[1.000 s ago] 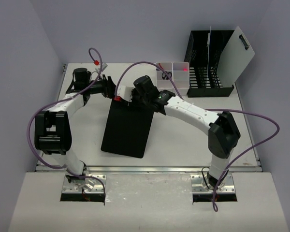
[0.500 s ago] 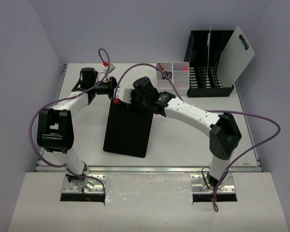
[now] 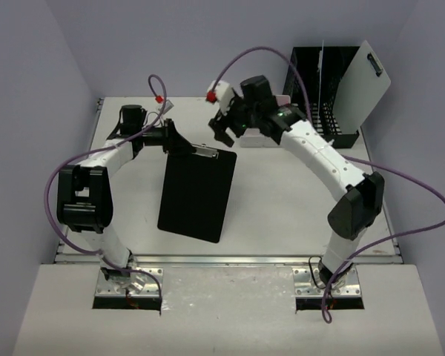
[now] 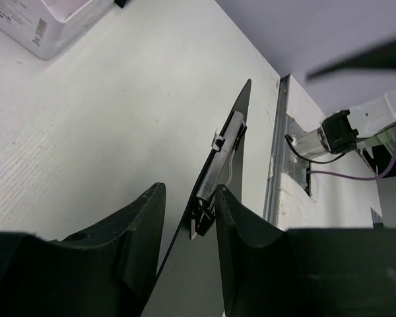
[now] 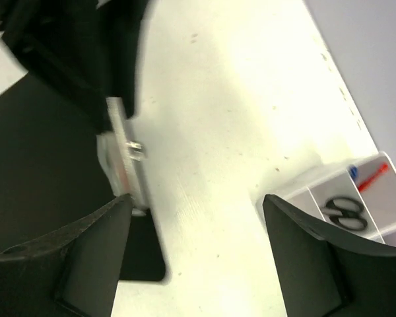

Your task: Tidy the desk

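Black on off-white: a clipboard [image 3: 196, 196] is held lengthwise above the counter [image 3: 282, 208]. This large pale tabletop fills the middle of the overhead view beneath both arms, with a metal rail [image 3: 230, 260] along its near edge.

The left pincer [image 3: 179, 144] is placed at the board's far left corner, beside its metal clip [image 3: 206, 153]. In the left wrist view the board's clip end is seen edge-on between the fingers. One finger [image 4: 228, 218] touches the clip and a narrow gap is visible on the other side, but the board is truly clamped.

The right pincer [image 3: 226, 132] is held above the counter just beyond the clipboard's far edge. Its fingers are spread wide with nothing between them, as the right wrist view shows plainly.

A white compartment bin [image 5: 297, 190] is seen towards the far edge, holding black scissors [image 5: 343, 211] and a red item [image 5: 369, 179]. From overhead the bin is largely hidden behind the right arm.

A black mesh file rack [image 3: 319, 96] is stood at the far right corner — a white clipboard [image 3: 367, 81] is leaned against its right side.
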### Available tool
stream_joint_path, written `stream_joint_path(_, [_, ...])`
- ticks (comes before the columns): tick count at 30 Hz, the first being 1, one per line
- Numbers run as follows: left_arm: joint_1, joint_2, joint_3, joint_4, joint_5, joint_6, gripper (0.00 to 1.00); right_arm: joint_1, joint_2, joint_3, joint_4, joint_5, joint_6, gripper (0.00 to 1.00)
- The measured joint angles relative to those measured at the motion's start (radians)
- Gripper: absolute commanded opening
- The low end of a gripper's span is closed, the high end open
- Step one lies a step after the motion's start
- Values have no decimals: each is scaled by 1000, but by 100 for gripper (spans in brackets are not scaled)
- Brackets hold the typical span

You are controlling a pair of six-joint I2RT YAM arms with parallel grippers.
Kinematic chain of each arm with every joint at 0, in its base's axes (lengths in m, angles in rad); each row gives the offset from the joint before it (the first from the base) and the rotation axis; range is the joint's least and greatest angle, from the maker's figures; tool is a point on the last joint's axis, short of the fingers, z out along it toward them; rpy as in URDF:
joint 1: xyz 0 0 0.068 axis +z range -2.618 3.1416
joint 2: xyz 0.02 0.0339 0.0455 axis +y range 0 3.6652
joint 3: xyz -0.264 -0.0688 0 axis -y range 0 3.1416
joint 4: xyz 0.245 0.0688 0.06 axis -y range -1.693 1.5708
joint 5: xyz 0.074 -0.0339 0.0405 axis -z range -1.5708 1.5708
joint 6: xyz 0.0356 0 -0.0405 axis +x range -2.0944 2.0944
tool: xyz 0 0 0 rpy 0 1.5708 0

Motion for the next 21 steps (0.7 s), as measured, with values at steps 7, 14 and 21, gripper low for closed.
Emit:
stream_joint_path(7, [10, -30, -3, -2, 56, 58, 0, -322, -118, -8, -85, -341, 251, 70])
stream_joint_path(14, [10, -78, -3, -13, 82, 93, 0, -288, -132, -115, -134, -599, 398, 50])
stream_joint_path(21, [2, -105, -3, -69, 87, 148, 0, -227, -52, -39, -146, -629, 425, 48])
